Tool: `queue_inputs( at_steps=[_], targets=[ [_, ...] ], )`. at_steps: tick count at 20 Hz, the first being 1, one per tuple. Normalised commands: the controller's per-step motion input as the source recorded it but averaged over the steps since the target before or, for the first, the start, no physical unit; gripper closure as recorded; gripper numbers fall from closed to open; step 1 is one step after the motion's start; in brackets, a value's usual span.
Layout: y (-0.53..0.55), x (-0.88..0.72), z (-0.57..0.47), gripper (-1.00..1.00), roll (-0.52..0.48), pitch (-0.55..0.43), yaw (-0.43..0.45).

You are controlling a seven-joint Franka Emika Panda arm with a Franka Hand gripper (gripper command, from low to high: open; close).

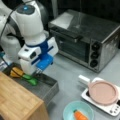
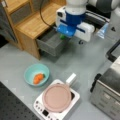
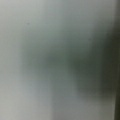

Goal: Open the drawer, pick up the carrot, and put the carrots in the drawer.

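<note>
The drawer (image 1: 47, 86) stands pulled out from the wooden cabinet (image 1: 17, 100), but is still being pulled further open. The carrot (image 1: 80, 115) lies in the teal bowl (image 1: 67, 111) on the counter (image 1: 67, 72), well apart from the drawer and not yet picked up; in a front view it shows as an orange lump (image 2: 38, 78) in the bowl (image 2: 30, 71).

The claw (image 1: 38, 71) hangs down at the drawer's outer wall. I cannot tell how wide it stands or whether it has hold of anything. The wrist view gives only grey blur.

Already lying in the drawer are a yellow lump (image 1: 16, 72) and a green vegetable (image 1: 31, 80), just beside the claw. Nearby stand a silver toaster oven (image 1: 85, 37) and a pink pan (image 1: 103, 92) on a white hotplate (image 1: 112, 108). Nothing lies between bowl and drawer.
</note>
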Motion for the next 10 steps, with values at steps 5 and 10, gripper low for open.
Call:
queue_inputs(
  at_steps=[5,10],
  targets=[
    [0.20,-0.01,-0.10,-1.00,0.066,-0.108,-0.154],
    [0.16,0.02,-0.09,-1.00,0.063,-0.104,-0.145]
  ],
)
